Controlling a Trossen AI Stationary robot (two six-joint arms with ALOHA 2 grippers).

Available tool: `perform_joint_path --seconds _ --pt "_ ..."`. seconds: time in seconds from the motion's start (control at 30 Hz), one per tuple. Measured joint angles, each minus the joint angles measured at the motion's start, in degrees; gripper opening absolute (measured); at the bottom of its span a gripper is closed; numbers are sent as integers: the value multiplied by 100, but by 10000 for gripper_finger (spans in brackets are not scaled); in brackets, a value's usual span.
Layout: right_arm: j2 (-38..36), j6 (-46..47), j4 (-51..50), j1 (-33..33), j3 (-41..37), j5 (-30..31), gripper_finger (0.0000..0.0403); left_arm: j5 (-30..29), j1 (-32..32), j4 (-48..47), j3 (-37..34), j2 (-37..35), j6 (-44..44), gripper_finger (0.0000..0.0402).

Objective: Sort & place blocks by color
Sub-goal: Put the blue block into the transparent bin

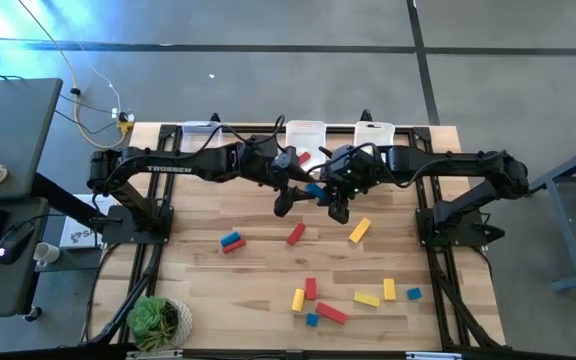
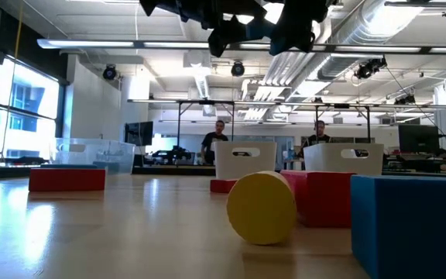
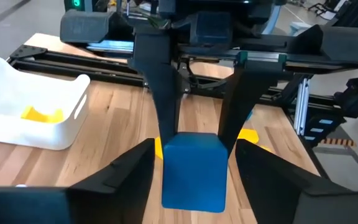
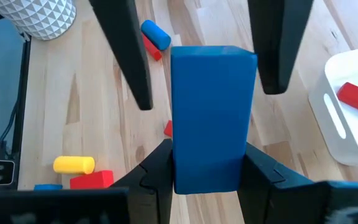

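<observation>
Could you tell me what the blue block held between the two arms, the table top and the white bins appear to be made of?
Blue block: probably painted wood or plastic, matte, even colour, crisp edges. Table top: light wood planks, with visible grain and seams. White bins: likely plastic, smooth and slightly glossy, with moulded handle slots.

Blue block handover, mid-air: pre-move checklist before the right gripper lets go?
1. Right gripper clamped on blue block: ok.
2. Left gripper straddling the block: ok.
3. Left fingers touching the block: not ok, gaps show on both sides.
4. Block held above the table: ok.
5. Destination for blue: cannot tell; bin with yellow and bin with red show, no blue one seen.
</observation>
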Motion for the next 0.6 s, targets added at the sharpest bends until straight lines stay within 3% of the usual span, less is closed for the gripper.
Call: perform_joint_path --seconds 0.3,0.5,0.6 --pt "0 -58 -12 0 0 21 107 42 6 -34 0 0 306 106" --pt "2 20 -20 0 0 24 147 -38 5 -35 0 0 365 104" --pt "2 27 -29 0 0 330 177 -117 45 -216 0 0 395 104"
